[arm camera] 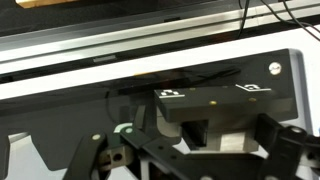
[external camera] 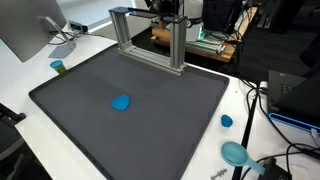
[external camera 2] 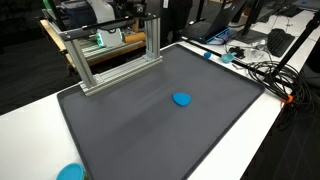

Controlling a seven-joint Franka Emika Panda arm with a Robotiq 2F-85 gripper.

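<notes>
A small flat blue object [external camera: 121,102] lies near the middle of a dark grey mat [external camera: 160,135] on a white table; it shows in both exterior views [external camera 2: 182,99]. My gripper [external camera: 170,12] hangs at the back, above an aluminium frame [external camera: 150,42] that stands on the mat's far edge, far from the blue object. In the wrist view the gripper [arm camera: 205,165] fills the lower half. I see its black body and spread linkages with nothing between them; the fingertips are cut off by the frame edge.
The aluminium frame [external camera 2: 112,55] is the nearest obstacle. A small blue cap [external camera: 227,121] and a teal scoop [external camera: 235,153] lie beside the mat, and a teal cup [external camera: 58,67] stands by a monitor [external camera: 25,30]. Cables [external camera 2: 262,68] run along a table side.
</notes>
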